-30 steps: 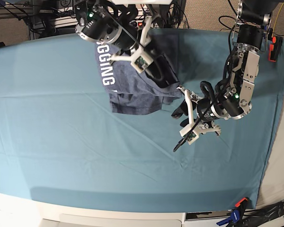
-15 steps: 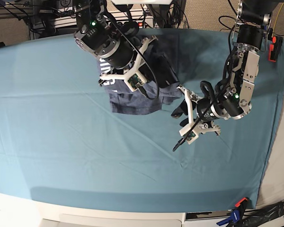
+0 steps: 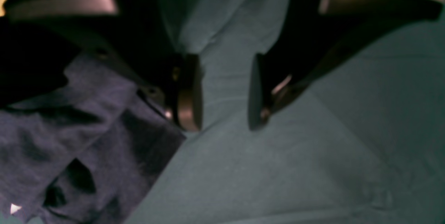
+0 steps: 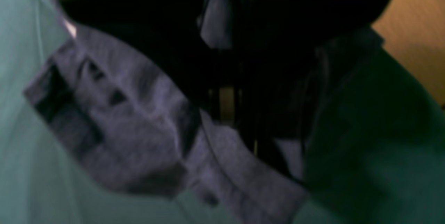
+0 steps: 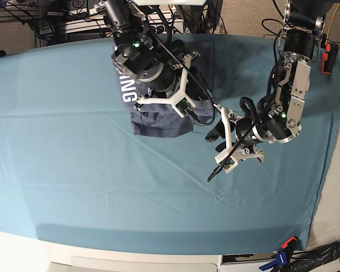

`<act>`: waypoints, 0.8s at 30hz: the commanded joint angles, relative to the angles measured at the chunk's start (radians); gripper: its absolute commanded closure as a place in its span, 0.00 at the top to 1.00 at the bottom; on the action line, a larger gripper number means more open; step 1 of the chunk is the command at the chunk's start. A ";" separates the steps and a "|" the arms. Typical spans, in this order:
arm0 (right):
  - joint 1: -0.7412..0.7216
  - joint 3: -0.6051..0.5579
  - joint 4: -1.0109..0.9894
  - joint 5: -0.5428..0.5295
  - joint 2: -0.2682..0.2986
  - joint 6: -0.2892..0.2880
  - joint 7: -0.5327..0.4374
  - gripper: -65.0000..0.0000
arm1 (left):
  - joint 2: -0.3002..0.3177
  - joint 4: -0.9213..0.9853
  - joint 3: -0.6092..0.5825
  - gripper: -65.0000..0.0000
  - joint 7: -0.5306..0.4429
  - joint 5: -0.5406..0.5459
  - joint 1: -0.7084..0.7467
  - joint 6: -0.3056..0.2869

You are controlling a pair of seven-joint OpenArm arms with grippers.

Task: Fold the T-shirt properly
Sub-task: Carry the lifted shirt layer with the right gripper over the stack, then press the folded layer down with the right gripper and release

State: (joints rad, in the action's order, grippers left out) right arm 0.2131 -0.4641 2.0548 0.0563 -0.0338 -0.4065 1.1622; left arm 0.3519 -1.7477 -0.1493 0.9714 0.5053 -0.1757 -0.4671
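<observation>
1. Swinging right and down since the earlier frames, the right gripper (image 5: 178, 99) now covers the T-shirt (image 5: 158, 124) bundle on the far teal table cloth (image 5: 73, 170), mid-fold.
2. Its wrist view shows cloth apparently pinched; the left gripper (image 3: 219, 92), spread and empty, stays beside the shirt's edge.
</observation>
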 commanded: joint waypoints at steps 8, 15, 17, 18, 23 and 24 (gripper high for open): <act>0.027 -0.107 0.034 0.082 -0.005 0.068 0.060 0.00 | 0.005 -0.017 0.004 0.37 -0.022 0.011 -0.018 0.003; 0.099 -0.195 0.081 0.122 -0.004 0.098 0.069 0.00 | 0.005 -0.017 0.004 0.37 -0.022 0.011 -0.015 0.003; 0.111 -0.202 0.082 0.124 -0.004 0.106 0.071 0.00 | 0.005 -0.017 0.004 0.37 -0.022 0.011 -0.015 0.003; 0.116 -0.203 0.082 0.124 -0.002 0.110 0.074 0.00 | 0.006 -0.017 0.004 0.37 -0.022 0.011 -0.015 0.003; 0.124 -0.203 0.085 0.147 0.011 0.113 0.064 0.00 | 0.005 -0.017 0.004 0.37 -0.022 0.011 -0.015 0.003; 0.122 -0.203 0.091 0.156 0.012 0.119 0.058 0.00 | 0.006 -0.017 0.004 0.37 -0.022 0.011 -0.015 0.003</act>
State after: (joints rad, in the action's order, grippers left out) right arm 0.3386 -0.6624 2.1212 0.2131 -0.0154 -0.2905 1.2465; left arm 0.3519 -1.7473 -0.1493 0.9714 0.5053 -0.1715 -0.4671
